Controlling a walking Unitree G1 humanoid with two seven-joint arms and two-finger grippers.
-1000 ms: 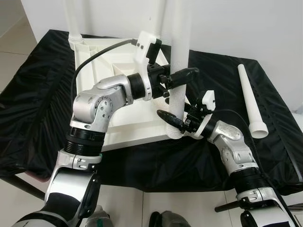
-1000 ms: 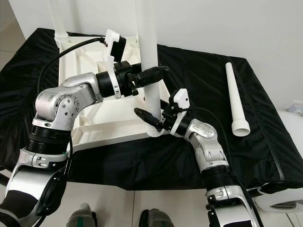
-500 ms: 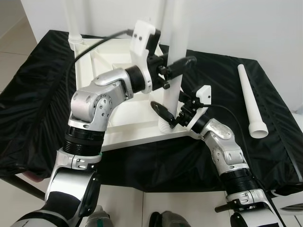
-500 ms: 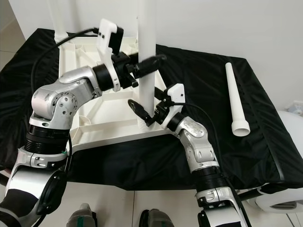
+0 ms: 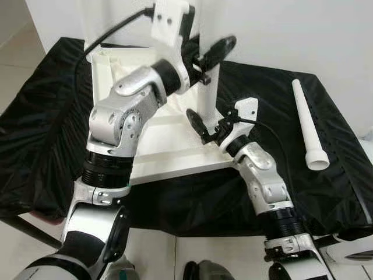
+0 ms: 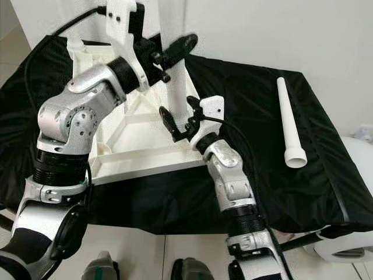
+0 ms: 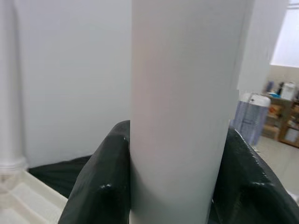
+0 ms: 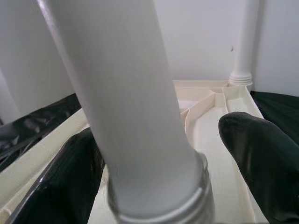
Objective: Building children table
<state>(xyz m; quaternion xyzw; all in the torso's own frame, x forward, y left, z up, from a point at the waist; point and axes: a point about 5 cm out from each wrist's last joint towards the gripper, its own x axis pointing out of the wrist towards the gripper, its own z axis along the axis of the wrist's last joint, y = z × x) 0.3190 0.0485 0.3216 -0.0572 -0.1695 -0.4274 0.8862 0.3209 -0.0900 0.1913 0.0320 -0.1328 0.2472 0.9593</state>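
Note:
The white upside-down tabletop [image 5: 157, 153] lies on a black-draped table. A white table leg [image 5: 207, 93] stands upright over its right part. My left gripper [image 5: 213, 49] is shut on this leg high up; in the left wrist view both black fingers [image 7: 100, 186] press its sides. My right gripper [image 5: 207, 125] sits low at the leg's ringed end [image 8: 159, 205], open, with one finger [image 8: 60, 186] against the leg and the other apart. I cannot tell whether the end touches the tabletop.
A spare white leg [image 5: 309, 125] lies on the black cloth [image 5: 262, 87] at the right. Another leg [image 8: 245, 42] stands upright in a far corner of the tabletop. A white wall is close behind. The floor shows beyond the table's front edge.
Both arms carried the leg from the tabletop's front right corner back and to the left. The left gripper climbed higher, and the right gripper followed at the leg's lower end.

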